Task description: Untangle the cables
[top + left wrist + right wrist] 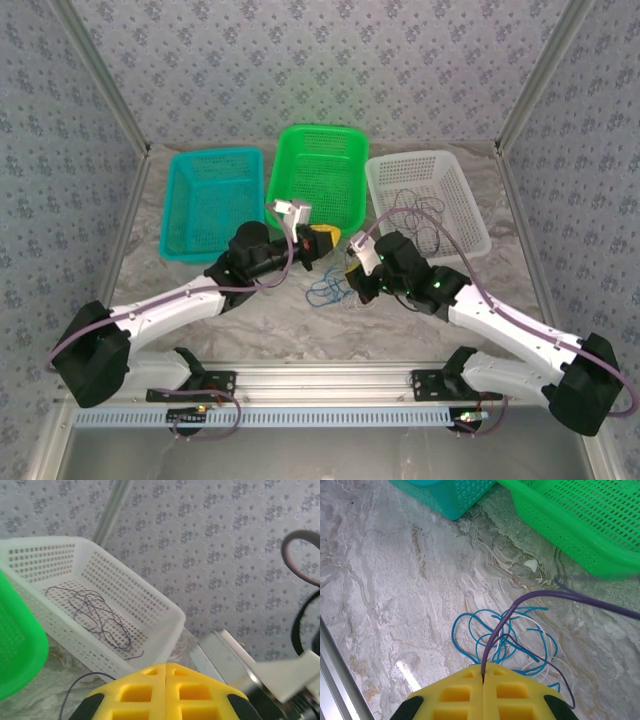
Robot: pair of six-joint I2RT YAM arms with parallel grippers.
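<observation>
Right gripper is pinching the purple cable above the blue cable lying looped on the marble table, with the green basket crowding far right and open tabletop left; left gripper is moving, closed, apparently empty, near the white basket.

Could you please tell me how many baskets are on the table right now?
3: a teal basket at the far left, a green basket in the middle, and a white basket at the far right. They sit side by side, and none appears to be hidden.
</observation>
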